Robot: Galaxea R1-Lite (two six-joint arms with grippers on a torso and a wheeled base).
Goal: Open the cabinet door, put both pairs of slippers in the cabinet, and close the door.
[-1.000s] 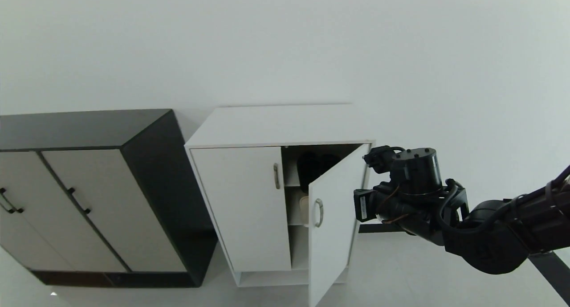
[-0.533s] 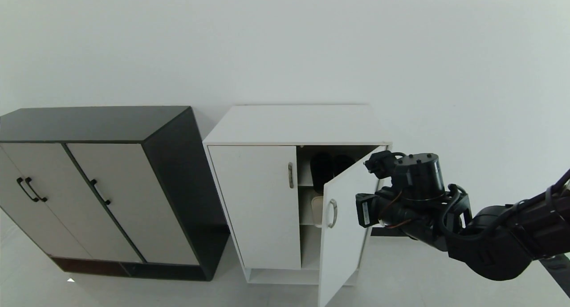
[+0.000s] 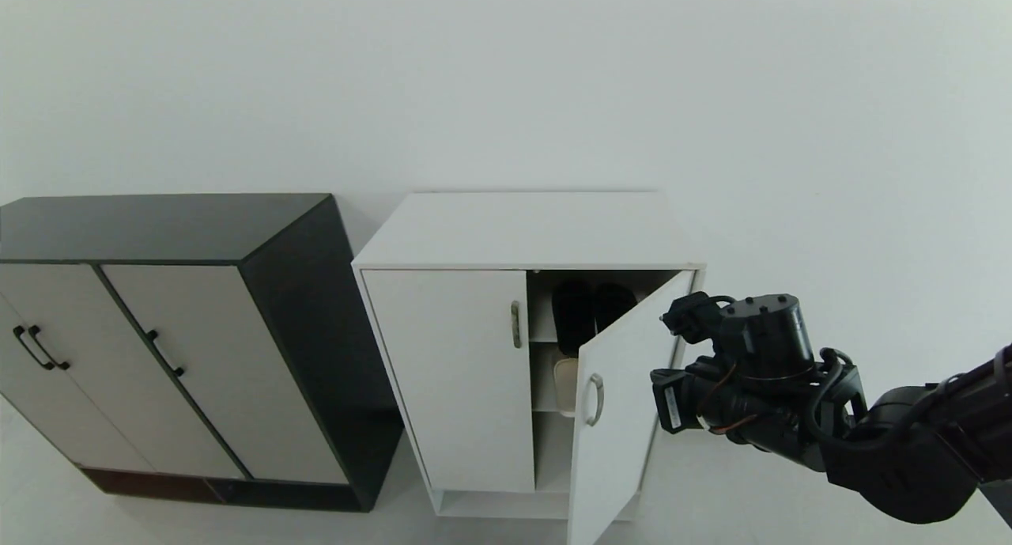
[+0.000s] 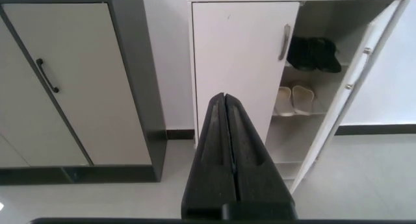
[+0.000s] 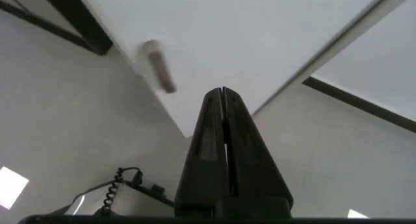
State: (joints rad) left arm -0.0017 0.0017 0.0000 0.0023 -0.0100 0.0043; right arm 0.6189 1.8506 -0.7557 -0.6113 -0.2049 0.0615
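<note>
Both pairs, black slippers (image 3: 593,312) above and beige slippers (image 3: 564,385) below, sit shelved in the white wooden cabinet (image 3: 522,228). Your right gripper (image 5: 223,91), fingers pressed together, faces the half-open white door (image 3: 613,450) — a glancing push could slip off, or the door could rebound.

Black wooden cabinet (image 3: 304,347) against the white wall (image 3: 506,78)
Two pale grey doors (image 3: 198,387), black bar handles (image 3: 164,353), standing on light floor (image 3: 32,501).
</note>
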